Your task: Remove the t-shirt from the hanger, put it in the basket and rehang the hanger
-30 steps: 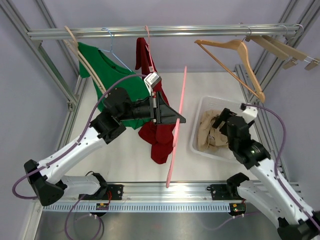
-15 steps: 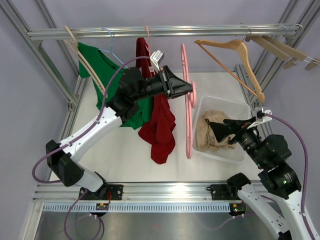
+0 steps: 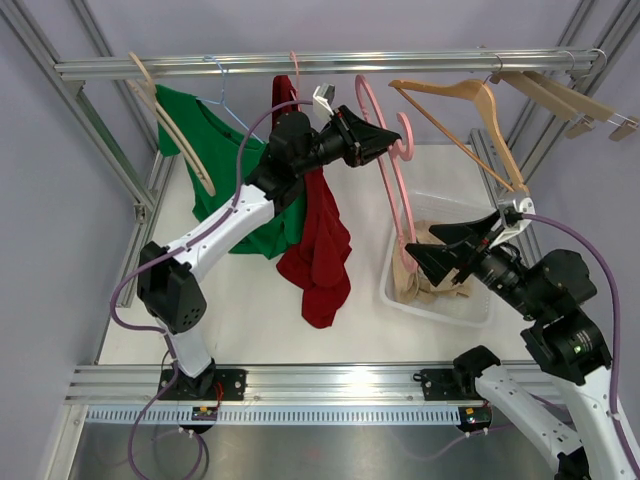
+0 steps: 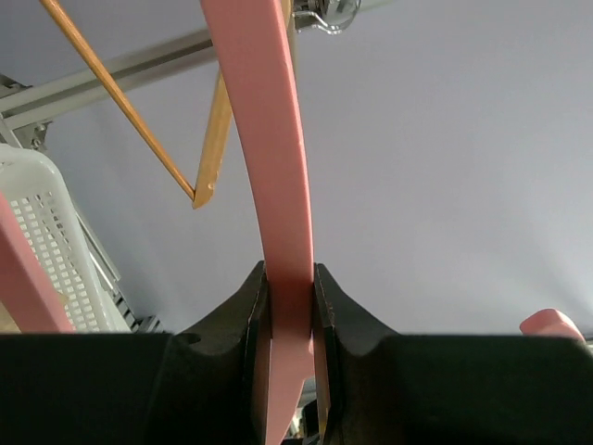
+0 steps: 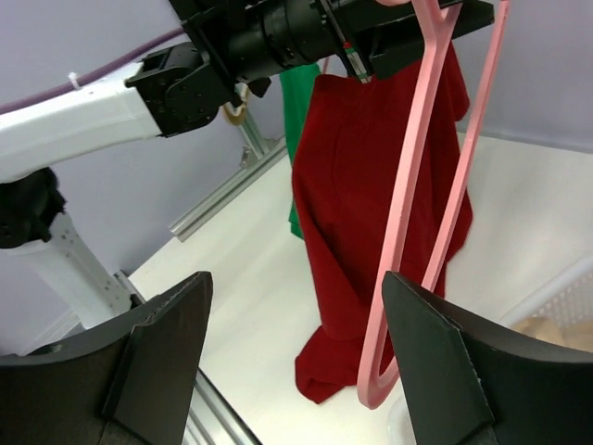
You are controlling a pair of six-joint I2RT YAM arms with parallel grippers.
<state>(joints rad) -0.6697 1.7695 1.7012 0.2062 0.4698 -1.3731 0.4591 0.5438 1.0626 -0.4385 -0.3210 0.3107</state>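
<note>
My left gripper (image 3: 385,140) is raised close under the rail (image 3: 200,68) and is shut on a bare pink hanger (image 3: 390,180), whose flat bar sits clamped between the jaws (image 4: 288,278). The pink hanger (image 5: 408,213) hangs down with no garment on it. Beside it a red t-shirt (image 3: 320,250) hangs from the rail, and a green t-shirt (image 3: 215,150) hangs further left on a blue hanger. My right gripper (image 3: 420,243) hovers open above the basket, facing the red t-shirt (image 5: 371,167), nothing between its fingers (image 5: 296,278).
A white basket (image 3: 450,200) at the right holds a crumpled beige garment (image 3: 415,285). Bare wooden hangers (image 3: 470,110) hang on the rail's right end, one close to the pink hanger's hook. Metal frame rails border the table on both sides.
My left arm has swung the pink hanger sideways to just under the rail. My right gripper has lifted out of the basket and turned towards the left.
</note>
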